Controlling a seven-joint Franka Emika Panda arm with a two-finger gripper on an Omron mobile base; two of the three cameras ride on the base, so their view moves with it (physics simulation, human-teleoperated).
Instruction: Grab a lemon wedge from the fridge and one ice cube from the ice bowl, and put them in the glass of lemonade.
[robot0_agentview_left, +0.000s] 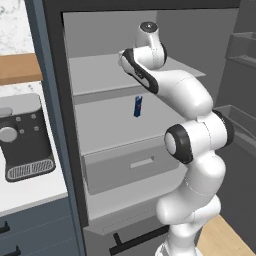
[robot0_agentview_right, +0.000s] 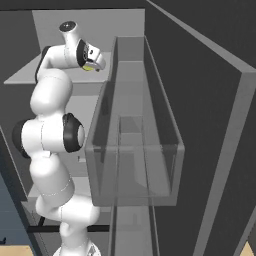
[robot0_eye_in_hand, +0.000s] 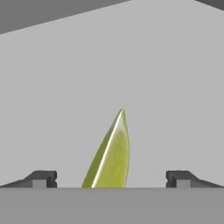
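1. On the left in the left base view, a black coffee machine (robot0_agentview_left: 22, 137) stands on the white counter (robot0_agentview_left: 30, 192) beside the open fridge (robot0_agentview_left: 107, 75). It has no part in the step at hand.

2. Further right, inside the fridge, a small blue can (robot0_agentview_left: 138, 106) stands upright on the shelf below the one the arm reaches over. It is not the target.

3. The claw (robot0_eye_in_hand: 111, 178) is spread wide. In the hand view its two dark fingertips (robot0_eye_in_hand: 41, 178) stand well apart, one on each side of the lemon wedge (robot0_eye_in_hand: 111, 153), and neither touches it.

4. The lemon wedge lies on the grey upper fridge shelf (robot0_agentview_left: 100, 70), between the fingertips and close under the hand. In the right base view a yellow-green speck shows just under the hand.

5. Handling, as a judgement: the wedge is very light, slightly soft and probably slick on its rind. It should be pinched across its two flat faces near the thick middle, not at the thin tip, and gently, so it neither squirts out nor gets crushed.

6. Looks: it is a slim yellow-green sliver tapering to a sharp point, with a pale bright edge running down from the tip between a darker olive face on the left and a paler one on the right.
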